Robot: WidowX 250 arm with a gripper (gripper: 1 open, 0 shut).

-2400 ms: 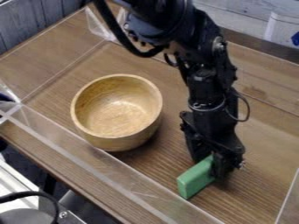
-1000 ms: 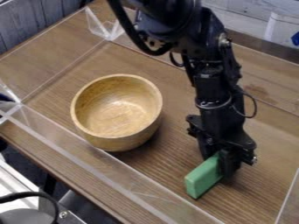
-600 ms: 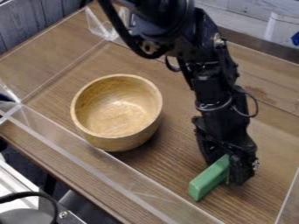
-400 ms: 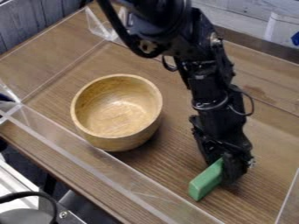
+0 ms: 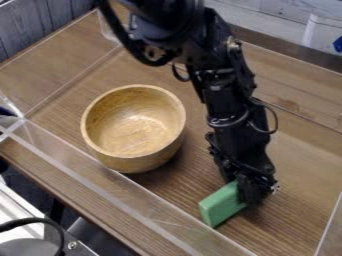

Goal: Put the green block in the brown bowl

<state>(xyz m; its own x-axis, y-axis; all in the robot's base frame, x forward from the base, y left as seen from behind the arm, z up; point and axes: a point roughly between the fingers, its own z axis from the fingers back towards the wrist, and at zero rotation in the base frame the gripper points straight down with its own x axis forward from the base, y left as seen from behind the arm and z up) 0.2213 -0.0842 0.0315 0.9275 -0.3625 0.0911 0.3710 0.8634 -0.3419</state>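
Wooden table (image 5: 287, 95) with clear walls (image 5: 80, 185)

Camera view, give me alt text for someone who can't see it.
A black robot arm's gripper is shut on the upper end of a green block on a wooden table. An empty brown bowl sits to the block's left, apart from it.

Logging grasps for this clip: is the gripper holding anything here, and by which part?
The gripper is shut on the small bright green rectangular block, gripping its upper far end; the near end angles down toward the wooden tabletop.
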